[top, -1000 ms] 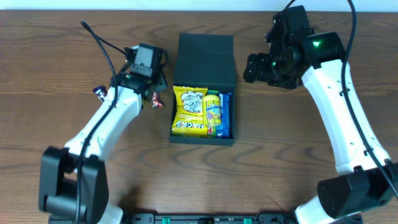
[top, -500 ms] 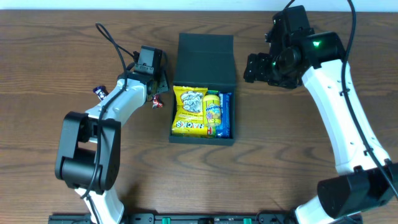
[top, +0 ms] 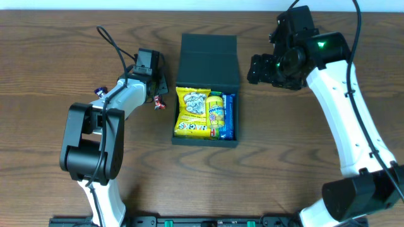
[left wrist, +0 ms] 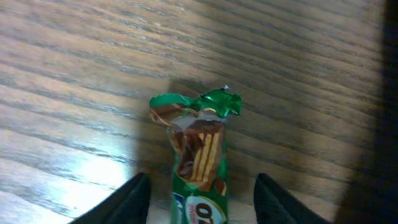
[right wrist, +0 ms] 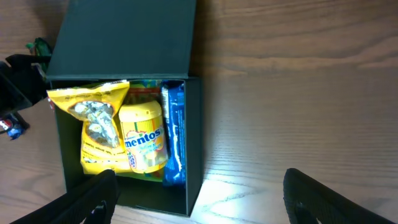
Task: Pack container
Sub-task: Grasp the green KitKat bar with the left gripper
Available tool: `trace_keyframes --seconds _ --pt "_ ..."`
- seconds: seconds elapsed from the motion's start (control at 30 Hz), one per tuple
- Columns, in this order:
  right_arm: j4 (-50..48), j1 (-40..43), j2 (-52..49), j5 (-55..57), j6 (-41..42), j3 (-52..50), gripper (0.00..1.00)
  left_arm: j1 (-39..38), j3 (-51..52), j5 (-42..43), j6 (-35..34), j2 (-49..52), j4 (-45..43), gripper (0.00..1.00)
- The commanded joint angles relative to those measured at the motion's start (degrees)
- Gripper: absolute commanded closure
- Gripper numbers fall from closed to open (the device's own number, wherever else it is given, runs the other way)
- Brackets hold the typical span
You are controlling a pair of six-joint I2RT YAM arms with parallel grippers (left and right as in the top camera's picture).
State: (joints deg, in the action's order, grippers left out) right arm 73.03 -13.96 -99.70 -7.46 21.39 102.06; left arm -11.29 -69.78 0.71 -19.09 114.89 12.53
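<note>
The dark teal container point(top: 206, 140) stands open at the table's middle, its flap lid point(top: 209, 60) laid back. It holds a yellow bag point(top: 192, 112), a yellow Mentos pack point(top: 216, 115) and a blue packet point(top: 228, 117). It also shows in the right wrist view point(right wrist: 193, 155). My left gripper point(top: 153, 77) is just left of the container. In the left wrist view it point(left wrist: 202, 208) is open, its fingers on either side of a green snack packet point(left wrist: 200, 155) lying on the wood. My right gripper point(top: 264, 69) is open and empty, right of the lid; its fingers point(right wrist: 208, 208) frame the container's right wall.
Two small wrapped sweets lie left of the container: a red-and-white one point(top: 158, 103) and a dark one point(top: 100, 93). The green packet's end point(right wrist: 41, 45) shows beside the lid in the right wrist view. Bare wood lies right of the container.
My left arm's links have swung forward and to the right while its gripper stayed beside the container's left side. The right arm has not moved.
</note>
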Motion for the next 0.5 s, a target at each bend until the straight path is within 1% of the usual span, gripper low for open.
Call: trace_keyframes --seconds 0.0,0.13,0.17,0.2,0.33,0.47 --pt "0.04 0.33 -0.17 0.63 -0.90 0.20 0.16 0.13 0.33 0.61 1.18 1.16 0.09 0.59" --pt "0.07 0.35 -0.17 1.09 -0.87 0.20 0.17 0.13 0.31 0.61 1.20 1.16 0.17 0.82" --pt "0.07 0.46 -0.17 2.01 -0.87 0.20 0.17 0.13 0.28 0.61 1.18 1.14 0.31 0.91" --pt "0.04 0.59 -0.17 2.82 -0.87 0.20 0.17 0.13 0.24 0.61 1.16 1.11 0.57 0.94" --pt "0.28 2.19 -0.15 3.85 -0.87 0.20 0.17 0.13 0.02 0.04 1.16 -0.33 2.71 0.94" --pt "1.44 4.94 -0.15 3.85 -0.87 0.20 0.17 -0.04 -1.51 -2.69 1.51 -4.59 6.73 0.94"
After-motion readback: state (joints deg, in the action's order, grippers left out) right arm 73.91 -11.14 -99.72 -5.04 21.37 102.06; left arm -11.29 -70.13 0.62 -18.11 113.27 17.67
